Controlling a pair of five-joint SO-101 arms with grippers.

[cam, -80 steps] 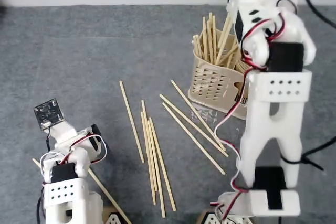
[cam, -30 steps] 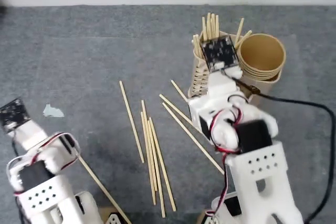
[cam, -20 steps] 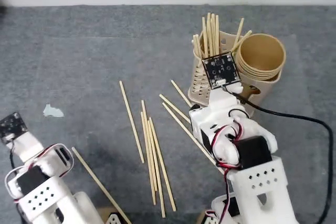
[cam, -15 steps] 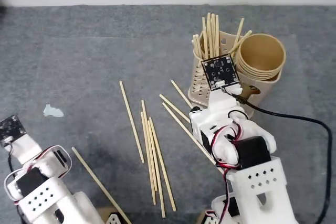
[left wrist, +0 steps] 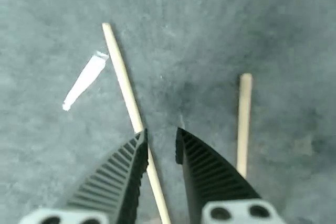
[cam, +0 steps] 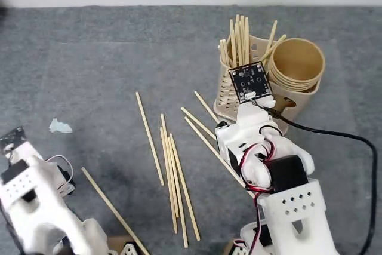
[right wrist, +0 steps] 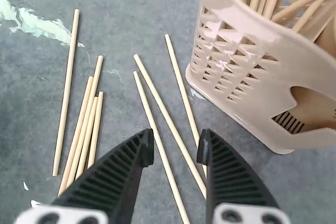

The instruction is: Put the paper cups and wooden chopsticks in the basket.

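The basket [cam: 239, 103] stands at the upper right of the high view. A stack of cups [cam: 296, 61] is nested in its right side and a bunch of chopsticks [cam: 240, 37] stands upright in its left. Loose sticks [cam: 173, 171] lie on the grey mat [cam: 89, 58] at the frame's centre, and a lone stick [cam: 113, 210] slants at lower left near a paper scrap [cam: 58, 126]. The right gripper [right wrist: 176, 135] hangs released and empty over the loose sticks just beside the basket, while the left gripper [left wrist: 160, 132], at lower left, is also unclenched, its jaws a narrow gap apart with another stick, hidden in the high view, running past one finger.
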